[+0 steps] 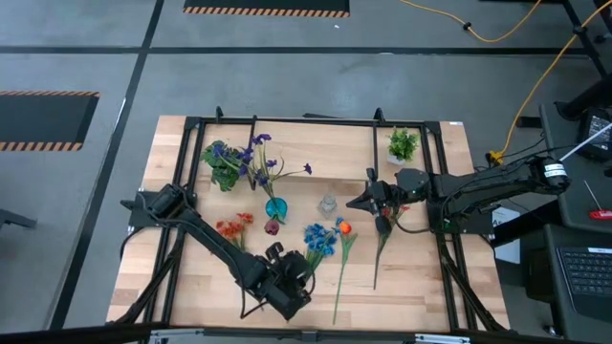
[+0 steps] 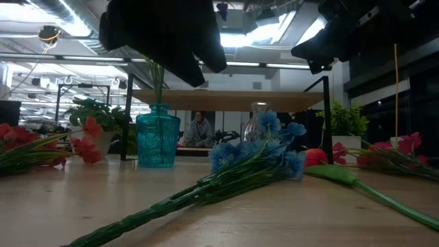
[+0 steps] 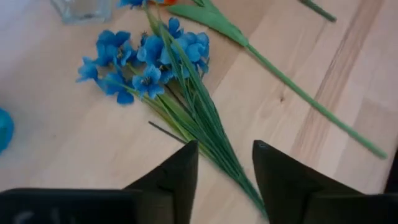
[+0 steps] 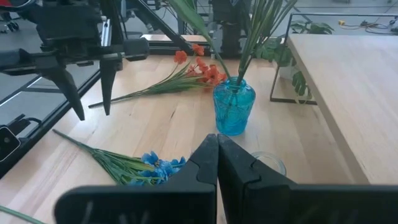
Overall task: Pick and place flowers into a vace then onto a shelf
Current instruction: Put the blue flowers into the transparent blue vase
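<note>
Pale wooden plank surface (image 1: 421, 258), matte, with visible grain. Teal ribbed glass vase (image 1: 275, 207) upright near centre, holding thin green stems with purple blooms (image 1: 258, 151); small clear glass vase (image 1: 328, 204) just beside it, toward the right arm. Light wooden shelf (image 2: 226, 100) on thin black metal legs, spanning the far side behind both vases.

Blue flower spray (image 3: 146, 59): cluster of small fabric-like petals on a bundle of narrow grassy green stems, lying flat on the surface, long axis diagonal, blooms toward the vases, stem ends toward the near edge. Left claw (image 3: 225, 171) above the stem end, dark wedge-shaped fingers (image 3: 180, 171) parted to either side of the stems, apart from them.

Orange bud (image 1: 344, 228) on a long smooth green stem with one broad leaf, lying alongside the blue spray. Red-orange spray (image 1: 232, 227) flat near the left arm. Purple bloom (image 1: 272, 227) leaning out of the teal vase.

Right claw (image 4: 217, 163) raised over the clear vase area, flat dark fingers pressed together, nothing between them.
</note>
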Robot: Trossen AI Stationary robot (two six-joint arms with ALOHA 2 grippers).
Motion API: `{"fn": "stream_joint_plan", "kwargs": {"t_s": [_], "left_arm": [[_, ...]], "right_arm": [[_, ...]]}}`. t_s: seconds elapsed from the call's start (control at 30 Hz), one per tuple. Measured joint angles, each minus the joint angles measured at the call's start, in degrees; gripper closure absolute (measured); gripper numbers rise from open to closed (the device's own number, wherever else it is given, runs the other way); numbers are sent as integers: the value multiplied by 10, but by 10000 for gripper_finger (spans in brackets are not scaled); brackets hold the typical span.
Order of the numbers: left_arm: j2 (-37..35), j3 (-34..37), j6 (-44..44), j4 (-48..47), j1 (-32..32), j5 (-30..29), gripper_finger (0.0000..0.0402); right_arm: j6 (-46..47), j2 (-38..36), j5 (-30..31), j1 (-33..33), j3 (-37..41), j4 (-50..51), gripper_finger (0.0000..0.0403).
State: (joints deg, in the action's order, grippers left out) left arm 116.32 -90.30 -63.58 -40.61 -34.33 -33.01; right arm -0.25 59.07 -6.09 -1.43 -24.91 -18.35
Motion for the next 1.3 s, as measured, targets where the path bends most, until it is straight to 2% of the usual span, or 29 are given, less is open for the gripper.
{"fn": "stream_joint_plan", "kwargs": {"t_s": [0.1,0.27,0.4,0.67,0.97,1.07,1.3], "left_arm": [[11,0,-34,2,0,-8,228],[44,0,-31,33,0,-1,209],[61,0,-19,66,0,1,208],[75,0,-60,63,0,8,208],[86,0,-62,63,1,10,208],[104,0,-62,65,3,34,208],[111,-1,-67,65,3,20,214]], "right_arm": [[0,0,0,0,0,0,398],[0,0,0,0,0,0,398],[1,0,0,0,0,1,398],[2,0,0,0,1,1,398],[2,0,0,0,1,1,398],[2,0,0,0,1,1,398],[2,0,0,0,1,2,398]]}}
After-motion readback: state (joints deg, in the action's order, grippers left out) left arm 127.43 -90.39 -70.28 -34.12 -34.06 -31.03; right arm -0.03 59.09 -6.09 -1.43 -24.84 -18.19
